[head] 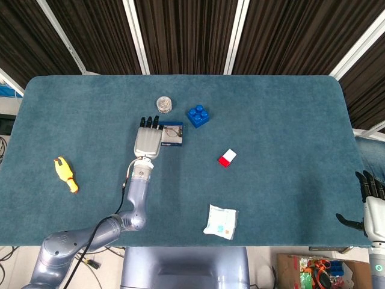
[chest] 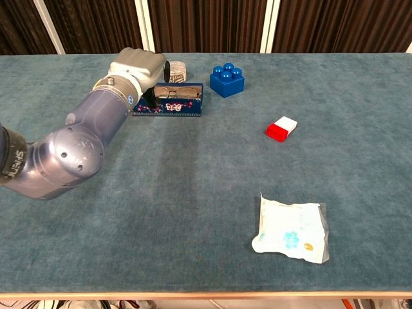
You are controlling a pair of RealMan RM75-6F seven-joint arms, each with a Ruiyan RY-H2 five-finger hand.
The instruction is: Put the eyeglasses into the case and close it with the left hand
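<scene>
On the case [chest: 168, 108], eyeglasses [chest: 174, 93] lying left-right; left hand [head: 147, 139] at case flap, fingers partly curled

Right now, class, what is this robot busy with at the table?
The robot's left hand is at the eyeglass case, lifting its near flap up over the eyeglasses, which already lie inside. The case is only partly folded and not yet shut. The right hand sits idle at the table's right edge. A blue block, a small jar, a red and white box, a packet and a yellow toy lie untouched.
</scene>
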